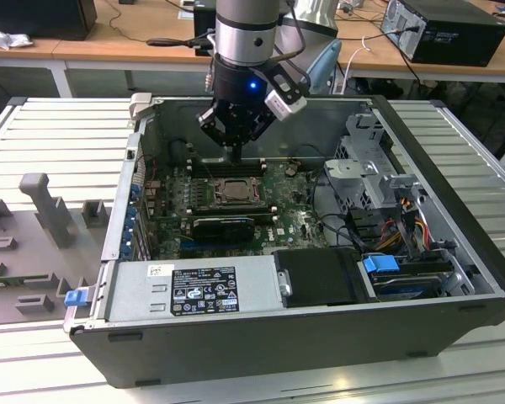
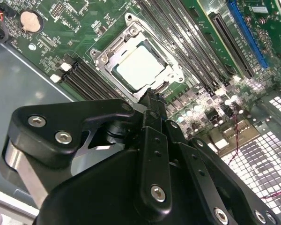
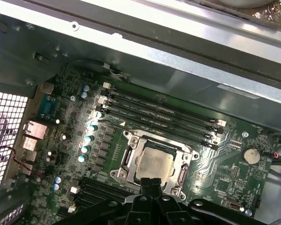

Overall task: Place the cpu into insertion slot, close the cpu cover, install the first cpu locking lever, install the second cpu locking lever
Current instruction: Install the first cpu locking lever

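Observation:
The cpu (image 2: 139, 69) (image 3: 154, 165) lies silvery side up in the insertion slot (image 1: 233, 192) on the green board. The cpu cover (image 2: 113, 50) (image 3: 132, 140), a silver metal frame, lies flat around the chip's edges. My gripper (image 1: 233, 155) hangs just above the slot's far edge in the exterior view, near the memory slots. In both wrist views its black fingertips (image 2: 152, 99) (image 3: 150, 183) are pressed together at the rim of the socket, with nothing between them. I cannot make out how the locking levers stand.
The open computer case (image 1: 454, 168) lies on a slatted table. Black memory slots sit just in front of the socket, and more memory slots (image 3: 159, 112) run behind it. A drive cage (image 1: 366, 172) and cables (image 1: 404, 219) fill the exterior view's right.

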`<state>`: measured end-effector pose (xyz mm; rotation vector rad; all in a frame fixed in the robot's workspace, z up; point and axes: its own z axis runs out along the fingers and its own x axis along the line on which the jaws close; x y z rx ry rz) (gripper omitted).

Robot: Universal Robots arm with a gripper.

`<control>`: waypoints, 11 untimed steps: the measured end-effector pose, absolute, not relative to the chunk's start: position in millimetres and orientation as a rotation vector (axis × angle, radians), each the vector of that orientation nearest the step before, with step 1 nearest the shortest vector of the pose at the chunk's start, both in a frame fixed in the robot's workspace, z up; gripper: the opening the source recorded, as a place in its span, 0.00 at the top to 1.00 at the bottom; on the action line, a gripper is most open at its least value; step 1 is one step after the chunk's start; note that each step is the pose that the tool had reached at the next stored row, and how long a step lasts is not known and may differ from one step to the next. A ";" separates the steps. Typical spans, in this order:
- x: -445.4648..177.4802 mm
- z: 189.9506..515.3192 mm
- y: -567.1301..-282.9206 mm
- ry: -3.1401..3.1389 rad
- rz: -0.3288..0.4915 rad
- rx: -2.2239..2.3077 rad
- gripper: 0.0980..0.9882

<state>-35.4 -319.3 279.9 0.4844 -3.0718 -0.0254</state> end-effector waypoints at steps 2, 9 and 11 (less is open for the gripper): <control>-40.9 279.7 -319.5 -3.072 -0.027 0.488 0.99; -42.8 278.0 -319.5 -3.088 -0.028 0.384 0.99; -42.9 277.4 -319.5 -3.092 -0.028 0.373 0.99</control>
